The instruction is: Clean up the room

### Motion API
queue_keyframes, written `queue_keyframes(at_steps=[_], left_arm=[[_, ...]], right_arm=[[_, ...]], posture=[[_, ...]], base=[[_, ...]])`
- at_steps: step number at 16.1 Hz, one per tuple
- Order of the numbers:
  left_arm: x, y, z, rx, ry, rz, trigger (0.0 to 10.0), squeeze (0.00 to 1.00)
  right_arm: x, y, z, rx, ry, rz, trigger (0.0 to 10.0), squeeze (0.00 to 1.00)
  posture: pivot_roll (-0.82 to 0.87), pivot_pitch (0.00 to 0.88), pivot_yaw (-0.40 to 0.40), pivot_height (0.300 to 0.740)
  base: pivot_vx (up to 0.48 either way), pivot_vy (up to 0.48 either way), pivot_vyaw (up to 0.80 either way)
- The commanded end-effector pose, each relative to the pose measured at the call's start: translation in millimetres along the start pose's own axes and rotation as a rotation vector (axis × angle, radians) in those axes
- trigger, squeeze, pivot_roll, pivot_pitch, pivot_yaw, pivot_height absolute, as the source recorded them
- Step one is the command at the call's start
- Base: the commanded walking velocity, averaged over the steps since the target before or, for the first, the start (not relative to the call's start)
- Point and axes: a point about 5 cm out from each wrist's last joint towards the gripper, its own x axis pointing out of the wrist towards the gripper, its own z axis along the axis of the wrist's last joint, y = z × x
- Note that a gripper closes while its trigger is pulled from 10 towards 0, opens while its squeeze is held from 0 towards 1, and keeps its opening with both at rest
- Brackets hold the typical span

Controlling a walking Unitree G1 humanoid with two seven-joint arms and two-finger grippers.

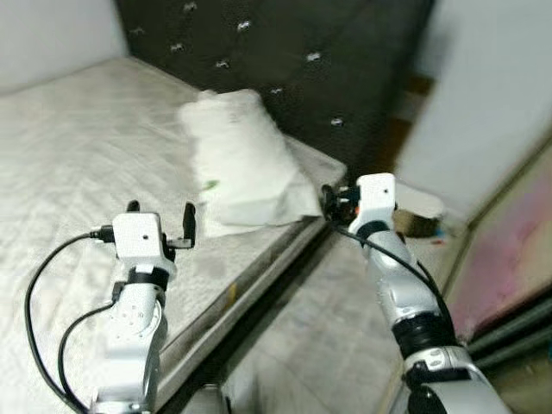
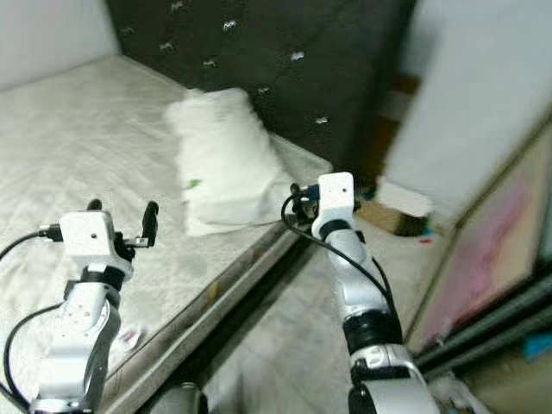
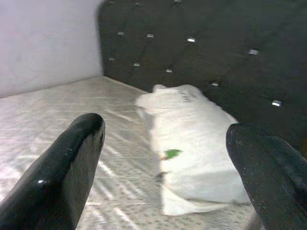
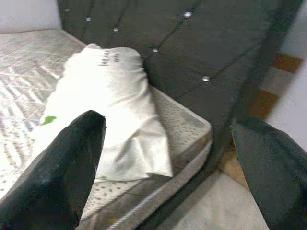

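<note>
A white pillow lies on the bare mattress near its head corner, against the dark tufted headboard. My left gripper is held up over the mattress, just short of the pillow, open and holding nothing. Its fingers frame the pillow in the left wrist view. My right gripper hovers beside the mattress corner, open and holding nothing. The pillow lies ahead of its fingers in the right wrist view.
A narrow strip of floor runs between the bed's side and a wall on the right. A small white and brown object sits on the floor past the bed corner. Pinkish panels lean at the right.
</note>
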Motion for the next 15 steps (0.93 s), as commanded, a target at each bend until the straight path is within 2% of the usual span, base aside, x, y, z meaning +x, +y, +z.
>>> queue_keyframes(at_steps=[1,3,6,15], left_arm=[[1.3,1.1,1.4,0.002,-0.003,0.001,10.0,0.0],[3.8,1.8,4.7,0.033,-0.013,0.038,10.0,0.0],[1.3,1.2,2.4,0.008,-0.016,-0.01,10.0,0.0],[2.3,3.0,1.0,-0.034,-0.001,0.007,10.0,0.0]], right_arm=[[2.5,1.8,3.1,0.015,-0.01,0.007,10.0,0.0],[3.5,2.4,3.0,0.02,-0.012,0.008,10.0,0.0],[4.3,3.1,2.7,0.028,-0.012,0.012,10.0,0.0],[6.1,4.4,2.8,0.034,-0.016,0.03,10.0,0.0]], posture=[[0.15,0.0,-0.086,0.74],[0.15,0.0,-0.085,0.74],[0.15,0.0,-0.085,0.74],[0.15,0.0,-0.09,0.74]], base=[[0.0,0.0,0.8],[0.0,0.0,0.8],[0.0,0.0,0.8],[0.0,0.0,0.8]])
